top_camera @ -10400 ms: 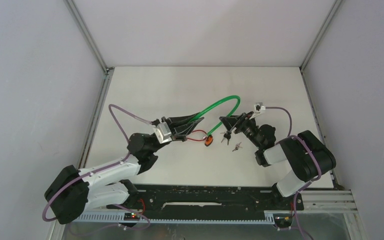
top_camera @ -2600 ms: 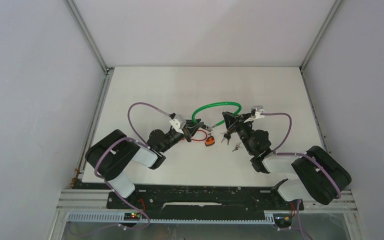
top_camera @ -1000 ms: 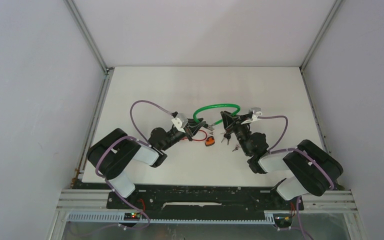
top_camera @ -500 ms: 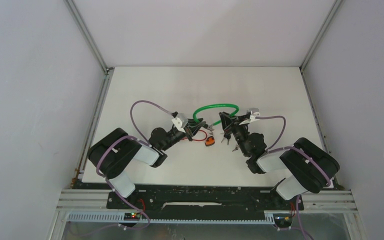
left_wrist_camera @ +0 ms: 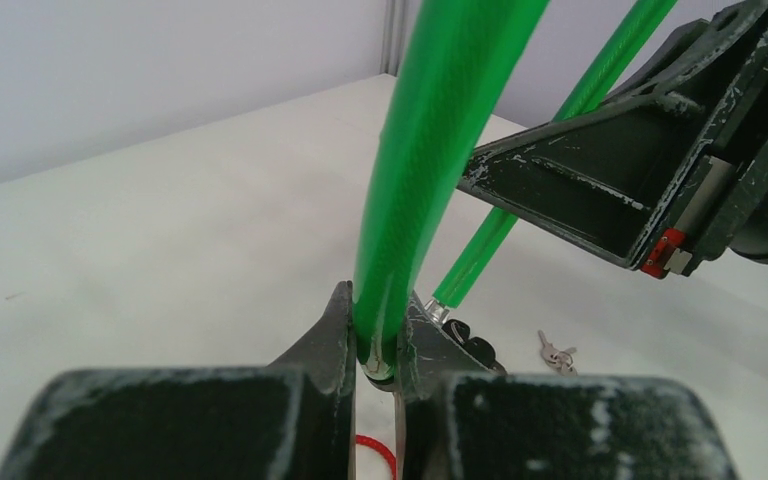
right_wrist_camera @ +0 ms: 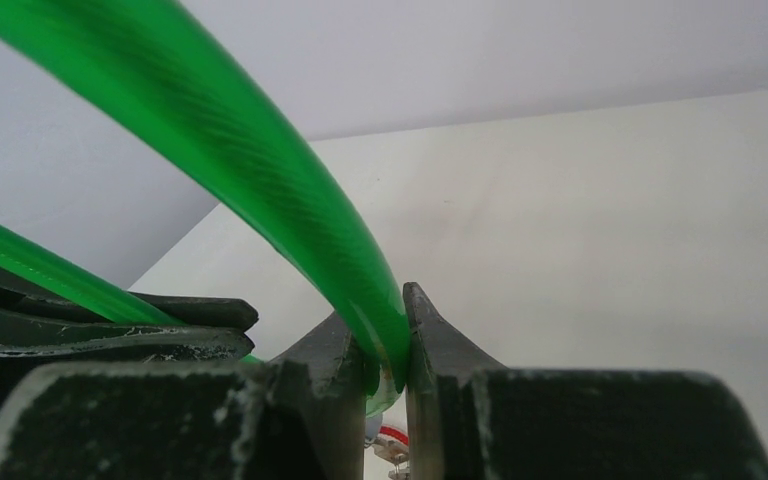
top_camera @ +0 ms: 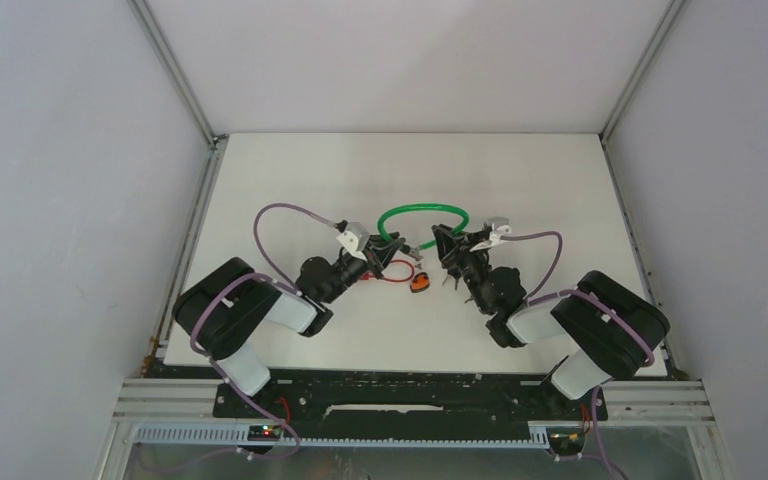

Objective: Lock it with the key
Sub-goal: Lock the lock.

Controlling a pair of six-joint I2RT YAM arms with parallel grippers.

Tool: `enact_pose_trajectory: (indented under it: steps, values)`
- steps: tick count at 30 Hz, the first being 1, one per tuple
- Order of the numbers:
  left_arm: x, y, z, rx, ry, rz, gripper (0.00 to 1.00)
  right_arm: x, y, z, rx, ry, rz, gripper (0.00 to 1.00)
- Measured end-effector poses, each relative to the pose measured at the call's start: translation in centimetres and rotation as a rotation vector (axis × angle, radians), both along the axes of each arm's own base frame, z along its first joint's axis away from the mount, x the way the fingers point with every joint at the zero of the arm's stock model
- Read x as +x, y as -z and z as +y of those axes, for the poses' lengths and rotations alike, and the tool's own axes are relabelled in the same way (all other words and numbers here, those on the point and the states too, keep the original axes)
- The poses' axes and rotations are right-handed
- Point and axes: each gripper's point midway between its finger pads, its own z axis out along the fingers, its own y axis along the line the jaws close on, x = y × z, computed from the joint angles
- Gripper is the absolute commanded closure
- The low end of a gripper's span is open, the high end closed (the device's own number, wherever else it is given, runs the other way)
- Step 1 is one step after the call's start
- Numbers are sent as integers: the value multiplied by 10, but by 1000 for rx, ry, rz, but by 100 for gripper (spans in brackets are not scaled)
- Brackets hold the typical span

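1. Orange plastic tag (top_camera: 419,283) and thin red wire loop (top_camera: 396,278) lie mid-table on the white tabletop (top_camera: 310,170); small metal keys (left_wrist_camera: 557,353) lie under the right arm.
2. A glossy green plastic-sheathed cable (top_camera: 422,210) arches over the table's middle.
3. The left gripper (left_wrist_camera: 375,335) and right gripper (right_wrist_camera: 390,335) each pinch one cable end, jaws nearly closed.

Bare white tabletop (top_camera: 290,170) is stretching open toward 12, 9 and 3 o'clock, as far as the grey walls (top_camera: 70,150). At the centre, the left gripper (left_wrist_camera: 375,330) and the right gripper (right_wrist_camera: 390,335) are facing each other, both clamped on a green plastic-coated cable loop (top_camera: 422,209) arching over the gap. At 6 o'clock of that gap, a small orange piece (top_camera: 419,283), a thin red cord (top_camera: 395,279) and small metal keys (left_wrist_camera: 556,352) are cluttering the surface.
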Motion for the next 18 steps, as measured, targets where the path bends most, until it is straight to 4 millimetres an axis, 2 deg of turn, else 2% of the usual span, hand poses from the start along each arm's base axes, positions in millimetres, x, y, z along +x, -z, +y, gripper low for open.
enact_pose_trajectory:
  steps: [12, 18]
  values:
    - [-5, -25, 15, -56, -50, -21, 100, -3, -15, 14, 13, -49, -59, 100]
    - [-5, -25, 17, -52, -55, -20, 100, -2, -14, 20, -2, -67, -70, 100]
